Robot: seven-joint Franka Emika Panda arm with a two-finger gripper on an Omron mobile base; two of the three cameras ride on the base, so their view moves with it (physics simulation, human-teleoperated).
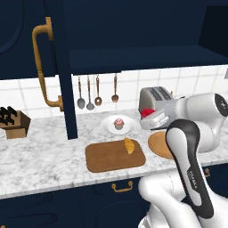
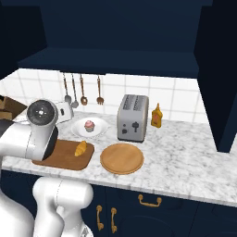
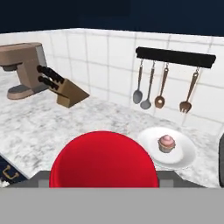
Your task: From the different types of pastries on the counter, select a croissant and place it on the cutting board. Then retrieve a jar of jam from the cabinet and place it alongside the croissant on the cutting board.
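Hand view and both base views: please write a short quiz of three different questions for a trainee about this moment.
1. True or false: the small golden-brown croissant lies on the rectangular brown wooden cutting board.
2. What does the gripper hold? A) pink-frosted cupcake B) red-lidded jam jar C) toaster
3. Fill in: the pink-frosted cupcake sits on a round ____ plate.

Key: 1 true; 2 B, the red-lidded jam jar; 3 white.

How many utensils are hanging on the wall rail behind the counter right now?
4, all hanging from the black wall rail: grey metal spoon, second grey spoon, copper-brown spoon and copper-brown fork, left to right in the hand view. None appears hidden.
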